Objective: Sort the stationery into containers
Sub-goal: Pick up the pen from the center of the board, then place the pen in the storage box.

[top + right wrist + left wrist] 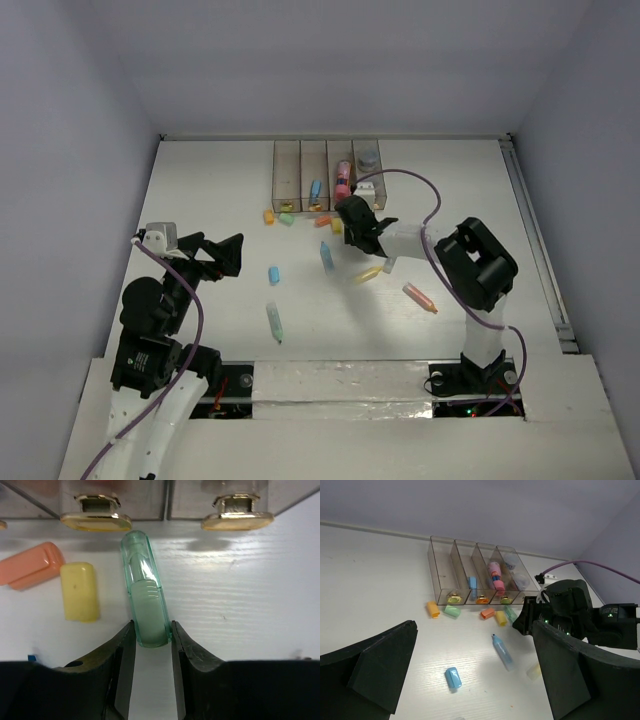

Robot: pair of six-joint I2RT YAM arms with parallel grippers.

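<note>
My right gripper [152, 630] is shut on the near end of a clear green marker [145, 605], which lies on the table pointing at the bins [95, 517]. In the top view this gripper [350, 212] is just in front of the row of four clear bins [288, 170]. A blue piece [316, 188], a pink marker [343, 178] and a grey round piece [368, 157] lie in the bins. My left gripper [232, 250] is open and empty at the left, with a blue cap [453, 677] and a blue marker [502, 651] in its view.
A yellow cap [79, 591] and an orange cap [30, 565] lie left of the held marker. An orange cap [268, 215], a green cap [286, 219], a yellow marker [368, 273], an orange-pink marker [420, 297] and a green marker [274, 322] lie loose on the table.
</note>
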